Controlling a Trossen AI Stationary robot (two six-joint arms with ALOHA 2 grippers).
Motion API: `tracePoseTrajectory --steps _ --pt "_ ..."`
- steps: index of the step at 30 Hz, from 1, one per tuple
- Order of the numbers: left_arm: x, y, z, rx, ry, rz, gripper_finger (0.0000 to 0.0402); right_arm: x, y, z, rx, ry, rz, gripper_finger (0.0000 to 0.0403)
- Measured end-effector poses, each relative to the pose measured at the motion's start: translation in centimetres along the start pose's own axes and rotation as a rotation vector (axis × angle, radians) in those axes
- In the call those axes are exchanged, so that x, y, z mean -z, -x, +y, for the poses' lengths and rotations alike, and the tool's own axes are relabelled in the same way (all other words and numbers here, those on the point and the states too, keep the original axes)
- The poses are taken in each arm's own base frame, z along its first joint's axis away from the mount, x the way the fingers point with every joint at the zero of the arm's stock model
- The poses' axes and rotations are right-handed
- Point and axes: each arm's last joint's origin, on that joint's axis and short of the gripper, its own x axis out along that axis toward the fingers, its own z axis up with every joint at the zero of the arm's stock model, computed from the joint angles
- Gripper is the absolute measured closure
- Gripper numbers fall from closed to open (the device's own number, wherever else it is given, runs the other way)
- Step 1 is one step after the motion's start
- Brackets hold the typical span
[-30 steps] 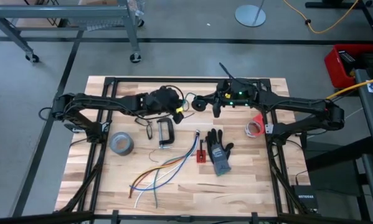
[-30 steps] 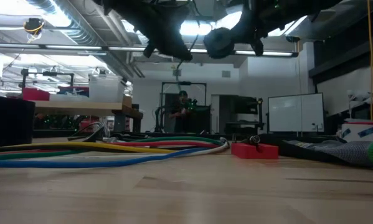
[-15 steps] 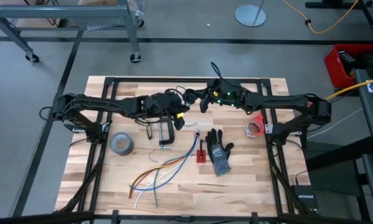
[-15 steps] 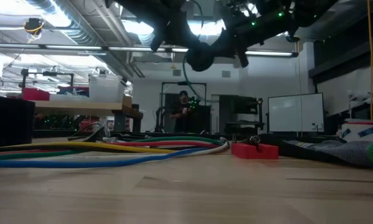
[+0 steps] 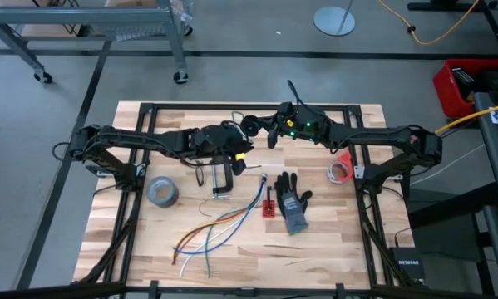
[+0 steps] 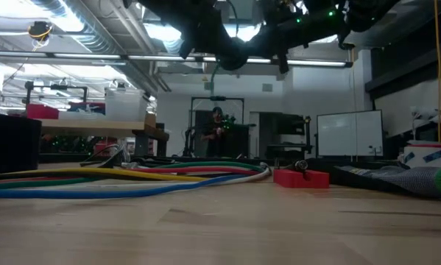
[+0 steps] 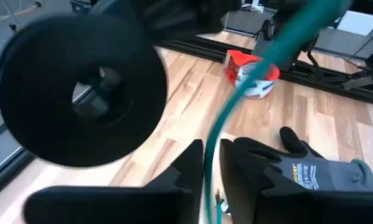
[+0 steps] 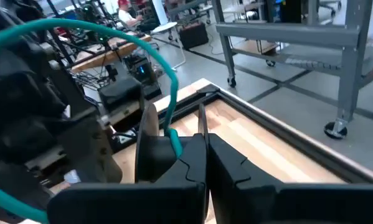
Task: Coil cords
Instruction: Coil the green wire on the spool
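Pale wooden planks make up the tabletop [image 5: 332, 249], seen from above with both dark arms reaching inward from its short edges and meeting over the middle of the long edge that faces a wheeled metal rack [image 5: 107, 25]. Here the right gripper [image 5: 263, 129] holds a small black spool, the green cord running from it, off the wood, and the left gripper [image 5: 237, 151] sits just beside it, above a clamp [image 5: 220, 177]; a grey tape roll [image 5: 162, 192], loose coloured wires [image 5: 215, 228] and a glove [image 5: 293, 203] lie nearer the opposite edge. From tabletop height the spool [image 6: 231, 57] shows hanging high among the arms, with a person [image 6: 216, 129] far off in the room. Only the left wrist view shows a strand running through the narrow gap of the left gripper [image 7: 211, 149], though I cannot tell whether its fingers [image 7: 189, 165] press it; the spool [image 7: 80, 93] looms close. The right wrist view shows the right gripper [image 8: 172, 121] clenched on the spool [image 8: 171, 135].
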Motion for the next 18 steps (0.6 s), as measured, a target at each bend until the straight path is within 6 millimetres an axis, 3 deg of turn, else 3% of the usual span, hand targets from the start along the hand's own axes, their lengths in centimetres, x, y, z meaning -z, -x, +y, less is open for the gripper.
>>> tracePoseTrajectory --steps 9,18 --pt "0.1 0.1 -0.6 0.046 0.003 0.007 0.0264 -3.0 2.9 0.7 0.054 0.099 -0.14 0.04" --pt "0.1 0.1 -0.5 0.043 0.042 0.008 0.0247 -4.9 6.8 1.1 0.132 0.15 -0.157 0.04"
